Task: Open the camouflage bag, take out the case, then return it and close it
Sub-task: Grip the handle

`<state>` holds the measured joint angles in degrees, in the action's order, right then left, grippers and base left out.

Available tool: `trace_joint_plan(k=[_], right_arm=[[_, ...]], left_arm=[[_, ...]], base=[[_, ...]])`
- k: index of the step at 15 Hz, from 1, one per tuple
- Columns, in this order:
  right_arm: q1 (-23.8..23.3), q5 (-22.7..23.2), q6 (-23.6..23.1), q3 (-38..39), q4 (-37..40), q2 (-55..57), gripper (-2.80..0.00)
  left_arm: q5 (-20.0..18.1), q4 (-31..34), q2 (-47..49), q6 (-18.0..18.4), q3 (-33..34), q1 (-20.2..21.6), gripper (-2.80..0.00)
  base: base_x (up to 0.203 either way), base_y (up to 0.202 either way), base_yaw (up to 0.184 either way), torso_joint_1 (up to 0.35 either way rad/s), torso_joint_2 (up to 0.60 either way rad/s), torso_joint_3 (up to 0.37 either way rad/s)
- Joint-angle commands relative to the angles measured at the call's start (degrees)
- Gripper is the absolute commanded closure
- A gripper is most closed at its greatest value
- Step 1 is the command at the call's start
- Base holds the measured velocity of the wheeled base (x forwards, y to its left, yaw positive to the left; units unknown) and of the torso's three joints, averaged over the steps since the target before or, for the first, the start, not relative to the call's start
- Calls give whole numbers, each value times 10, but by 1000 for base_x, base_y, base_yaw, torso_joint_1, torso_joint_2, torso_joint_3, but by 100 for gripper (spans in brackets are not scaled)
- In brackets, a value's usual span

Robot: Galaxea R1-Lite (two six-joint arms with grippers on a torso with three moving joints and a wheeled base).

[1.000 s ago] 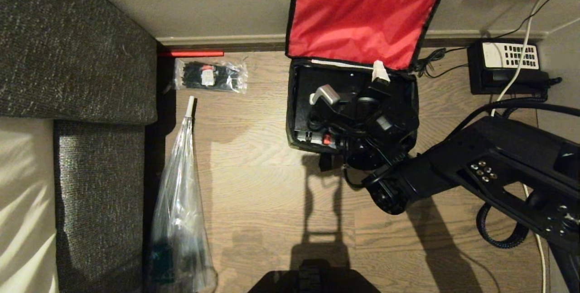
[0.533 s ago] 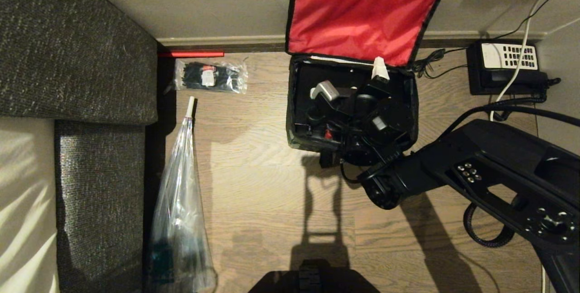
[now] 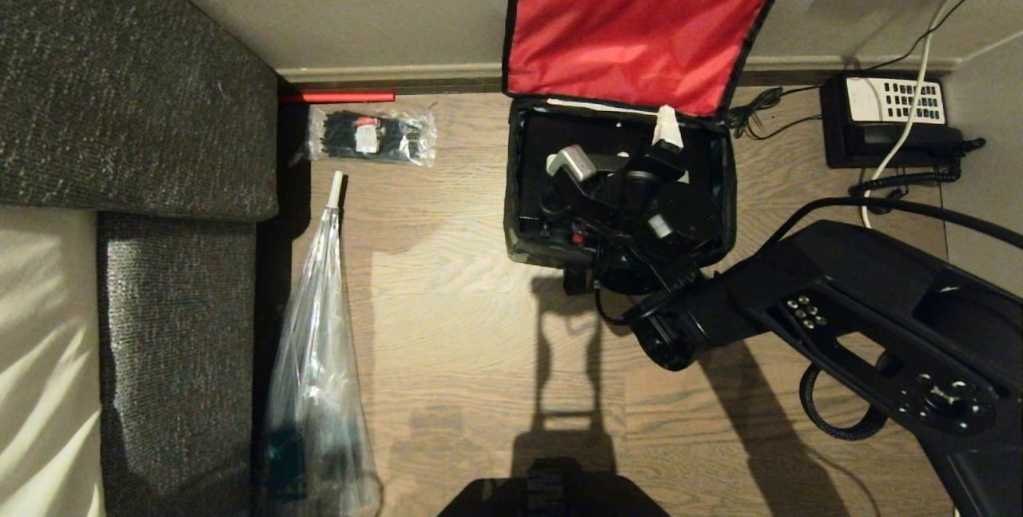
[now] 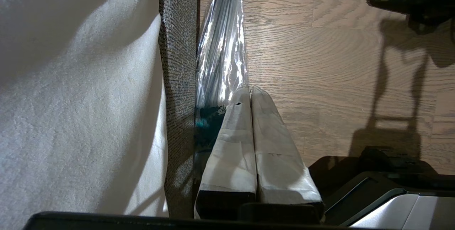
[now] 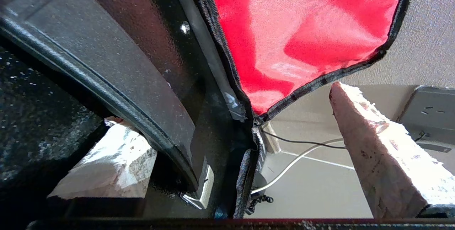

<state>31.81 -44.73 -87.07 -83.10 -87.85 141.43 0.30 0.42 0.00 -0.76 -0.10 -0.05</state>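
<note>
With its fingers spread wide and empty over the case [image 3: 543, 181] inside the camouflage bag [image 3: 515, 249], the right gripper [image 3: 615, 151] risks snagging the red lid [image 3: 631, 33]. One finger seems to sit beyond the rim, so closing might pinch fabric.

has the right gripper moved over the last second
Yes. In the head view the right gripper has sunk lower and crept slightly left over the camouflage bag, its elbow sliding left across the floor. Jaws open.

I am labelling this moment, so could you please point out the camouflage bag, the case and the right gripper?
camouflage bag [image 3: 631, 37]: head view, on the red lining of its open lid.
case [image 3: 537, 145]: head view, on its bare black top, inside the bag.
right gripper [image 3: 619, 145]: head view, midway between its taped fingertips, which stand apart.
</note>
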Motion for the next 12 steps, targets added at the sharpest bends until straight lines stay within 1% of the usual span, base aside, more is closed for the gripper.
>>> trace_joint_plan(k=[1, 6, 7, 12], right_arm=[[0, -2, -3, -2, 2, 23, -280], [-11, -1, -10, -43, 2, 45, -280], [-11, -2, -6, -46, 2, 45, 0], [-13, -1, -3, -36, 2, 47, 0]], left_arm=[[0, 0, 0, 0, 0, 0, 0], [0, 0, -1, 0, 0, 0, 0], [0, 0, -1, 0, 0, 0, 0], [0, 0, 0, 0, 0, 0, 0]], base=[[0, 0, 0, 0, 0, 0], [0, 0, 0, 0, 0, 0], [0, 0, 0, 0, 0, 0], [0, 0, 0, 0, 0, 0]])
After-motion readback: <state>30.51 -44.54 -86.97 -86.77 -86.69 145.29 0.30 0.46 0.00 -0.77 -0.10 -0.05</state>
